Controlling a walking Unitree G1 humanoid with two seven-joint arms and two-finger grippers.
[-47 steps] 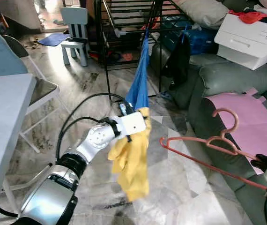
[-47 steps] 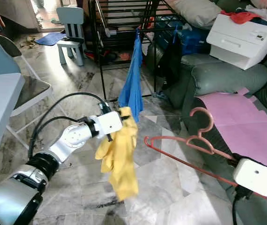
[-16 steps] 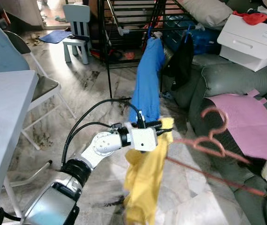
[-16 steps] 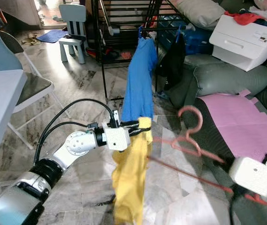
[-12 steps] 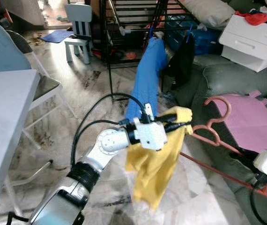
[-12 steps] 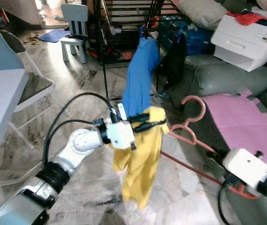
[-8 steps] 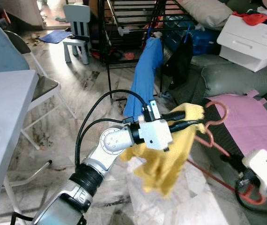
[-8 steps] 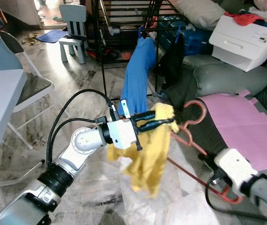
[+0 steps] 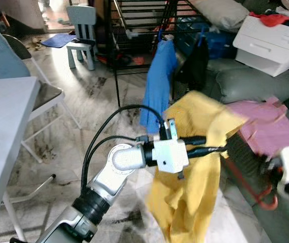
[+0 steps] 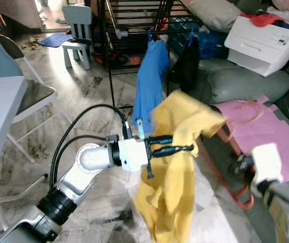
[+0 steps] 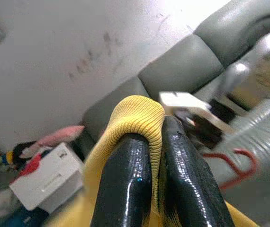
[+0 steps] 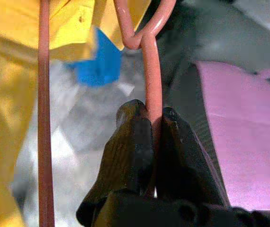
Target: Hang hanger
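My left gripper reaches out to the centre and is shut on the edge of a yellow garment, which billows up and hangs down toward the floor. In the left wrist view both black fingers pinch a fold of the yellow cloth. At the right, my right gripper is shut on the wire of a salmon-pink hanger. The garment hides only the far end of the hanger; its lower bend shows beside the sofa.
A black drying rack stands behind, with a blue garment and a black garment on it. A grey sofa with a pink mat and a white box is on the right. White table and chair are on the left.
My left gripper has carried the yellow garment up and to the right, so it now covers the far end of the hanger. The right gripper has brought the hanger farther out and lower.
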